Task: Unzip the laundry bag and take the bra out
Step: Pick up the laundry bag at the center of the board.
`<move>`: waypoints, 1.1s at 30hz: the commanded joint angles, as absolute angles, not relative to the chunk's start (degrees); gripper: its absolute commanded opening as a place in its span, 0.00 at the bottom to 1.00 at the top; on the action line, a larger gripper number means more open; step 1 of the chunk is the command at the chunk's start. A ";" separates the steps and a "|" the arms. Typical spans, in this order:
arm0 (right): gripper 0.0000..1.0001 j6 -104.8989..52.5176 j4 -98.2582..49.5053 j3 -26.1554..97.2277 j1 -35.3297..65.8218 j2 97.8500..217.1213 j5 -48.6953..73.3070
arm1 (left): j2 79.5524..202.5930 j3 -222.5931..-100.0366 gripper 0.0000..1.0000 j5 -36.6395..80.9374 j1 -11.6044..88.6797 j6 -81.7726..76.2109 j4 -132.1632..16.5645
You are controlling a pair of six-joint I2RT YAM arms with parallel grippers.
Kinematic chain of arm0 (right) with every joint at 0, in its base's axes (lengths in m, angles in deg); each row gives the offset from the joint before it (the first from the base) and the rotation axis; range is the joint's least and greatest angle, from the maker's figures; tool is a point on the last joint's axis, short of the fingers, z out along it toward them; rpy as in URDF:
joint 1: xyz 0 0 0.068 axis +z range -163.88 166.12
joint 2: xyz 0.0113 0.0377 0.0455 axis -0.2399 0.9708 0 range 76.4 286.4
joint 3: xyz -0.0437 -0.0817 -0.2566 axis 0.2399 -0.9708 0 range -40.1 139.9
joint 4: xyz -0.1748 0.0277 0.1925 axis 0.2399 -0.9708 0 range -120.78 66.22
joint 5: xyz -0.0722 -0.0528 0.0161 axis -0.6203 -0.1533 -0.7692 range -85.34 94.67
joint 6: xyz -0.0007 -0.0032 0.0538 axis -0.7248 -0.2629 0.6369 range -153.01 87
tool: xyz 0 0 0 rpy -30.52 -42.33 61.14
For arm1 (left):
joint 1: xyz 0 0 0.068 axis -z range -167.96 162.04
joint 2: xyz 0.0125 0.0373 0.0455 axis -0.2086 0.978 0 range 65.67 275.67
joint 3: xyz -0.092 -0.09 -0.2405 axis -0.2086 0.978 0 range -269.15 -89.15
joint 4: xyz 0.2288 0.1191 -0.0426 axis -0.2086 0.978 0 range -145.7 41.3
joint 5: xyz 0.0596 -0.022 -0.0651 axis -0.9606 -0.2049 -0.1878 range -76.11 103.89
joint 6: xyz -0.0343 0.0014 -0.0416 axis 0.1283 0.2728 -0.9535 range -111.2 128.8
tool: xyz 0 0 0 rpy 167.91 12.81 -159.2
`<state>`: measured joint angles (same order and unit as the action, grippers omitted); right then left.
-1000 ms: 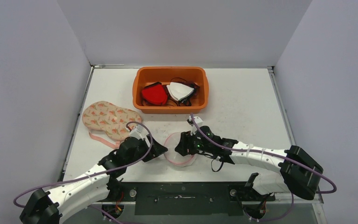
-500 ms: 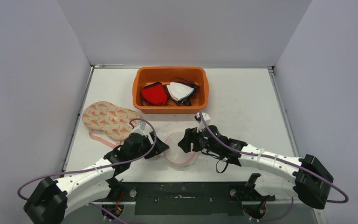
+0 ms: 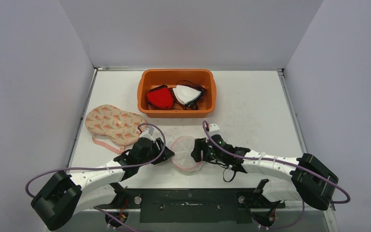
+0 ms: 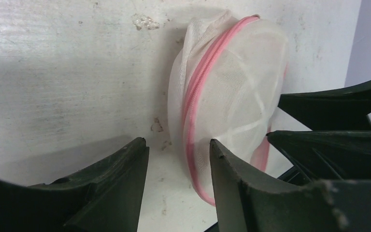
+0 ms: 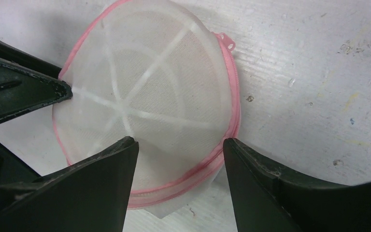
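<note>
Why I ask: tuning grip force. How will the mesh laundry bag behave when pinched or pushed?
The laundry bag is thin see-through mesh, so probably very light and apt to slide when pushed. Its white ribs hold a dome, so it should spring back rather than flop flat. The pink zipper seam looks the firmest place to pinch.
</note>
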<state>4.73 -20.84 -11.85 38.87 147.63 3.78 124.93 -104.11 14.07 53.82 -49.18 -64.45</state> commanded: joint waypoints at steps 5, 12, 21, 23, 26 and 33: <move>0.64 4.15 -17.50 -13.30 39.02 148.64 -1.25 | 130.50 -102.95 0.41 12.85 53.52 -46.89 -72.68; 0.64 4.53 -16.88 -14.53 39.20 149.78 -1.67 | 133.58 -101.71 0.38 12.92 53.52 -46.75 -75.19; 0.69 3.38 -23.28 -11.73 38.89 141.13 -1.29 | 124.63 -102.86 0.49 13.18 53.48 -46.66 -68.64; 0.73 3.07 -25.46 -11.15 37.91 138.96 -0.65 | 122.06 -103.41 0.55 13.06 53.39 -46.59 -66.29; 0.79 3.07 -25.28 -11.67 34.66 137.41 3.68 | 118.33 -103.82 0.61 12.74 53.43 -46.48 -63.20; 0.88 8.96 -9.03 -19.38 25.26 138.06 23.23 | 112.18 -103.90 0.62 12.88 53.52 -46.95 -60.84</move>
<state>4.88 -20.54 -15.32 28.86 138.03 11.19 114.79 -102.01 13.31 53.82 -47.49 -61.94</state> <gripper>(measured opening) 0.867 0.619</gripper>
